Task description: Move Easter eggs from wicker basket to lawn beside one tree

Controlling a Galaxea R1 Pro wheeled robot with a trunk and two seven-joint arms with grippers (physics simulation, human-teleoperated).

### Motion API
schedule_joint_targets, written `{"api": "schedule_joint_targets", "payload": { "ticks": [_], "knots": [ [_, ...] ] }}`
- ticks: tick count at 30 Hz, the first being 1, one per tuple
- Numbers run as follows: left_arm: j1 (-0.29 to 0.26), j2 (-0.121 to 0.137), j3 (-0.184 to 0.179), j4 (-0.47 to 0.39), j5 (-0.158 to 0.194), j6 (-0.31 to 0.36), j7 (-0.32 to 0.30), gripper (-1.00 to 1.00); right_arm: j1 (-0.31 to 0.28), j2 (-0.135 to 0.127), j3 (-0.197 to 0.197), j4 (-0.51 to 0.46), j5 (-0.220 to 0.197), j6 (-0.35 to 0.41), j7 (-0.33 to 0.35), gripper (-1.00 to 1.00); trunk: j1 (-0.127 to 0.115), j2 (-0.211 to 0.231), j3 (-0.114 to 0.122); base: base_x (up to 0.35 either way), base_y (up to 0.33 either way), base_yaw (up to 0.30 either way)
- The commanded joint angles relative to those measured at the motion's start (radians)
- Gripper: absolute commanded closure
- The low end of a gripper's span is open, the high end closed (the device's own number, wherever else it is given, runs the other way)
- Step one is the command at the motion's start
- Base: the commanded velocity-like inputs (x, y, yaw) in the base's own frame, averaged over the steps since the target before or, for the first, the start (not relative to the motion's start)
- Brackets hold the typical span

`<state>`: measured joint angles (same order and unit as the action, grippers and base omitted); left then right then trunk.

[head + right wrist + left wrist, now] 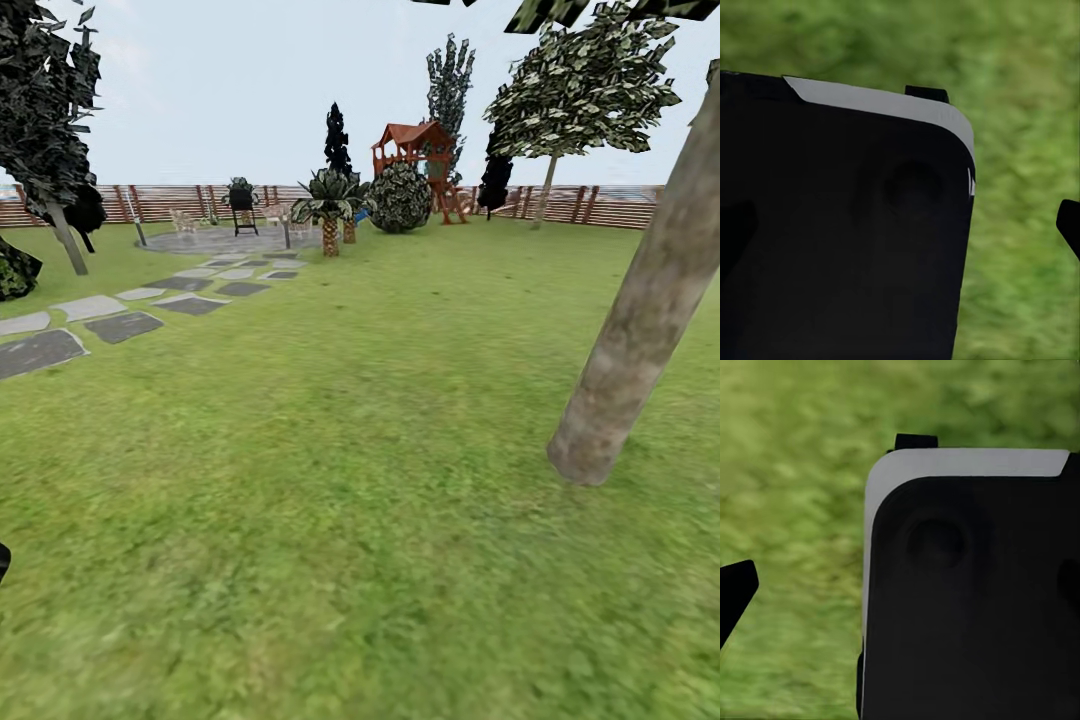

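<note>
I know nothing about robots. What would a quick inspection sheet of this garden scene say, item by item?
Surface: lawn, flat mottled green grass.
Job's things: pale tree trunk leaning at right; a second leafy tree by the fence. Eggs and basket: nothing seen.
Clutter: nothing seen on the grass nearby.
Grippers: in each wrist view a dark finger tip at the edge, left and right, beside the robot's black body over grass; open or shut cannot be told.
Cables: nothing seen.
Surroundings: stone path, playset, round bush, small palm, grill.
</note>
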<state>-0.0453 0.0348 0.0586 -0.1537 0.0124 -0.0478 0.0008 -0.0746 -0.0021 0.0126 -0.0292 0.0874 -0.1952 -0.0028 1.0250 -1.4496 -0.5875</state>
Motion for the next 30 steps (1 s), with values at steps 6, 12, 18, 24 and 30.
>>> {"api": "schedule_joint_targets", "payload": {
  "ticks": [6,12,18,24,30],
  "knots": [
    [-0.001,0.002,0.077,0.041,0.001,-0.006,-0.002,-1.0,-0.001,-0.001,0.001,0.0,0.009,-0.003,0.0,-1.0,0.0,0.0,-0.001,0.006,0.0,0.0],
    [-0.001,-0.001,0.078,0.055,0.0,-0.007,-0.002,-1.0,-0.001,-0.002,0.001,-0.001,0.009,-0.003,0.0,-1.0,0.0,0.0,-0.001,0.0,0.0,0.0],
    [-0.001,-0.001,0.078,0.059,0.0,-0.007,-0.002,-1.0,-0.001,-0.003,0.0,-0.001,0.009,-0.003,0.0,-1.0,0.0,0.0,-0.001,0.001,0.0,0.0],
    [-0.001,-0.001,0.077,0.061,-0.003,-0.007,-0.004,-1.0,-0.001,-0.003,0.0,-0.001,0.009,-0.003,0.0,-1.0,0.0,0.0,-0.001,0.19,0.0,0.0],
    [-0.001,-0.001,0.076,0.062,-0.003,-0.007,-0.005,-1.0,-0.001,-0.004,0.0,-0.001,0.009,-0.003,0.0,-1.0,0.0,0.0,-0.001,0.316,0.0,0.0]
  ]
}}
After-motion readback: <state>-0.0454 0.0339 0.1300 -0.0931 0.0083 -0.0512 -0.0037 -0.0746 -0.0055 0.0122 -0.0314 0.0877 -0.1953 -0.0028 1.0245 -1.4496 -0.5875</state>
